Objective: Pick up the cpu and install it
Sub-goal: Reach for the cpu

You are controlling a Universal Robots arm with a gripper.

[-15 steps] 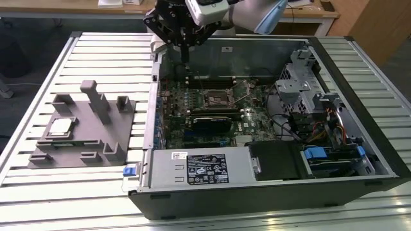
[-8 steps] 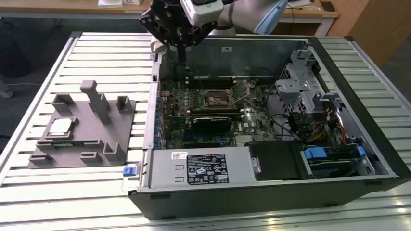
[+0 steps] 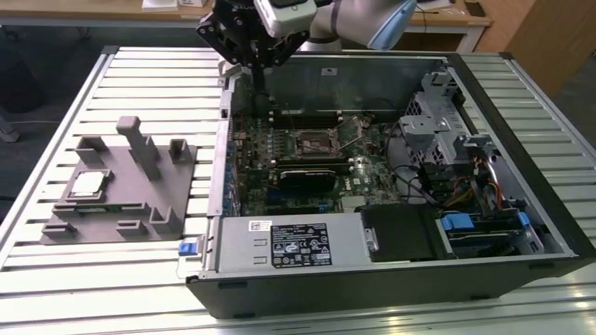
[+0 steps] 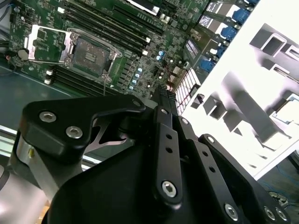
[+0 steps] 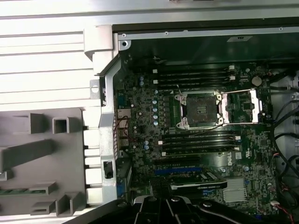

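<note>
cpu point(image 3: 86, 183): sits in the grey holder point(image 3: 139, 202), easy to grab.
gripper point(image 3: 261, 87): pressed together, holds nothing, over the case point(image 3: 373, 289).

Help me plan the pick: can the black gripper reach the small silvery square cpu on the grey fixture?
Probably yes: the cpu lies uncovered on the fixture; the gripper hangs over the edge of the open computer case, nothing between.

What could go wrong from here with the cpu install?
The cpu lies on the grey fixture among its upright posts, so the gripper, now near the case wall, might clip one on approach. The socket stands open with contacts exposed; a tilted or shifted placement could damage them.
</note>
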